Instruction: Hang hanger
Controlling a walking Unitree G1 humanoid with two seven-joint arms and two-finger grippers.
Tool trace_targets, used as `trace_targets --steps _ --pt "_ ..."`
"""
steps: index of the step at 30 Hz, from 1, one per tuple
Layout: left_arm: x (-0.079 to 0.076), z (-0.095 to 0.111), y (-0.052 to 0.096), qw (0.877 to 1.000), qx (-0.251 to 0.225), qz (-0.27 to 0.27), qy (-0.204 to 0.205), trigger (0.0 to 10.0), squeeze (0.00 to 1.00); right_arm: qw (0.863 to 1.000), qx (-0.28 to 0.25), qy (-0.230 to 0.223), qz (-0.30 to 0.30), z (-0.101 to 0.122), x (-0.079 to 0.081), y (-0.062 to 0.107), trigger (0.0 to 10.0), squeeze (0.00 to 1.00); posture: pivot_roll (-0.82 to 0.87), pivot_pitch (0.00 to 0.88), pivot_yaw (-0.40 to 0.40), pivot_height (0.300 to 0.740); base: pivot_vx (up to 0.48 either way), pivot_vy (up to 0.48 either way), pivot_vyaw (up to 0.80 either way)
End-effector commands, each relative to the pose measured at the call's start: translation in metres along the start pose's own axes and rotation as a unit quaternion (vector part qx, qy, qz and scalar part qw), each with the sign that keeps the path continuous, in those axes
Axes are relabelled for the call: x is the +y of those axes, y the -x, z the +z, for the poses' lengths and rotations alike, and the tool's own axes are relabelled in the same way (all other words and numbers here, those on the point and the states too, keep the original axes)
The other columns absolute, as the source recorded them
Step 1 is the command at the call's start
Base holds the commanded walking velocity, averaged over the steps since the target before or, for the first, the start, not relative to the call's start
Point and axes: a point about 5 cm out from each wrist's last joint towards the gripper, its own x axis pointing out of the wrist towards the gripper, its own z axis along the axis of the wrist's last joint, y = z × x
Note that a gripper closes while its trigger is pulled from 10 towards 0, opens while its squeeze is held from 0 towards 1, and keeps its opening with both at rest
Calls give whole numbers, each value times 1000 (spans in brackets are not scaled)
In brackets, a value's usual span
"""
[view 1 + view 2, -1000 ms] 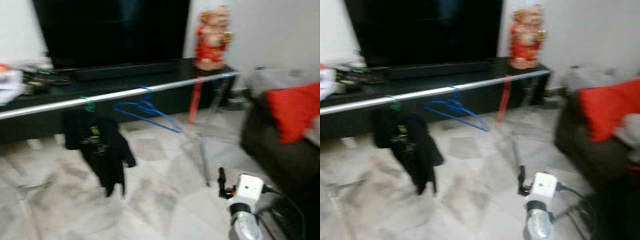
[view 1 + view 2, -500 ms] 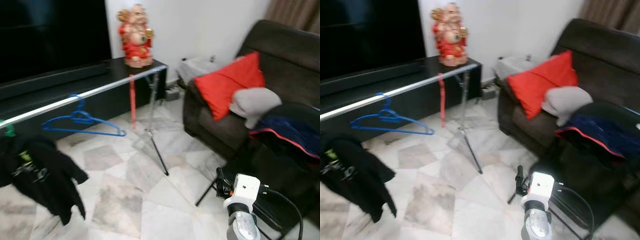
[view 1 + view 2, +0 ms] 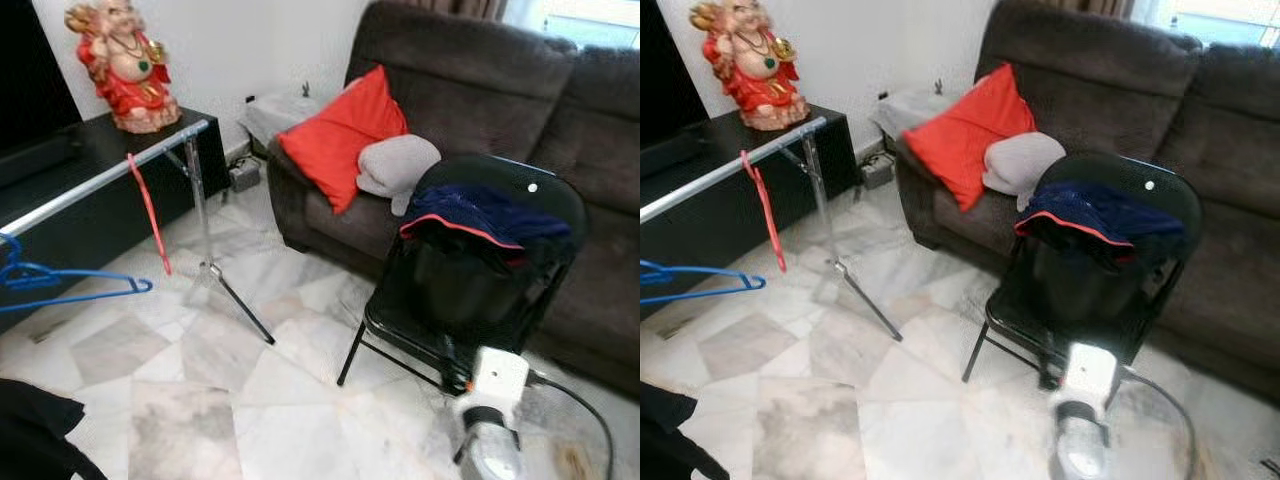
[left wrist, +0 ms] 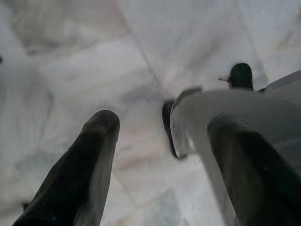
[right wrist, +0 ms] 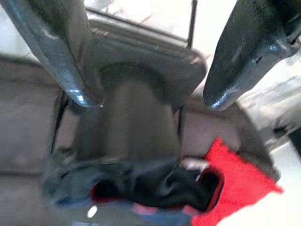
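Note:
A silver clothes rail [image 3: 110, 172] on a tripod stand runs in front of the black TV cabinet. A blue hanger [image 3: 62, 287] hangs on it at the far left, and a thin red hanger [image 3: 148, 214] near its right end. A dark blue garment with red trim [image 3: 480, 222] is draped over a black bucket on a black folding chair [image 3: 455, 305]. My right arm [image 3: 492, 420] is low at the bottom right. In the right wrist view my right gripper [image 5: 153, 101] is open and empty, facing that chair. My left gripper [image 4: 162, 121] is open over the marble floor, holding nothing.
A brown sofa [image 3: 470, 70] holds a red cushion [image 3: 338, 135] and a grey cushion [image 3: 398, 165]. A red figurine [image 3: 125, 65] stands on the cabinet. A black garment [image 3: 30, 440] hangs at the bottom left. The rail's tripod legs [image 3: 240, 310] spread over the floor.
The camera has swung to the right: the TV and most of the rail slid out to the left, the sofa and chair came into view. My grippers stay open.

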Motion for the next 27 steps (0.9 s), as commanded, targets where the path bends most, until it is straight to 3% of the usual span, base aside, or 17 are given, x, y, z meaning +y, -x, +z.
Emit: trace_targets --steps 1,2,6,10,12,16,23,27 --pt "5 -8 3 1000 9 12 2 10000 0 1000 2 -3 3 -2 4 2 10000 0 65 15 10 740 0 0 -425" --pt "5 -8 3 1000 9 12 2 10000 0 1000 2 -3 3 -2 4 2 10000 0 65 15 10 740 0 0 -425" --pt "24 37 2 991 -105 78 -41 10000 0 1000 -1 -2 3 -2 4 3 10000 0 67 19 11 740 0 0 0" --pt "26 54 2 986 -147 68 -43 10000 0 1000 -2 -2 3 -2 4 3 10000 0 68 16 12 740 0 0 0" --pt "25 71 4 978 -195 51 -51 10000 0 1000 -4 -3 3 -1 4 2 10000 0 69 13 11 740 0 0 0" --pt "24 76 5 975 -210 34 -58 10000 0 1000 -4 -3 3 -1 4 2 10000 0 75 12 8 740 0 0 0" --pt "16 66 6 976 -208 22 -61 10000 0 1000 -5 -2 6 -1 5 3 10000 0 68 6 5 740 0 0 0" --pt "7 66 6 973 -223 8 -52 10000 0 1000 -8 0 8 0 5 2 10000 0 71 0 3 740 0 0 0"
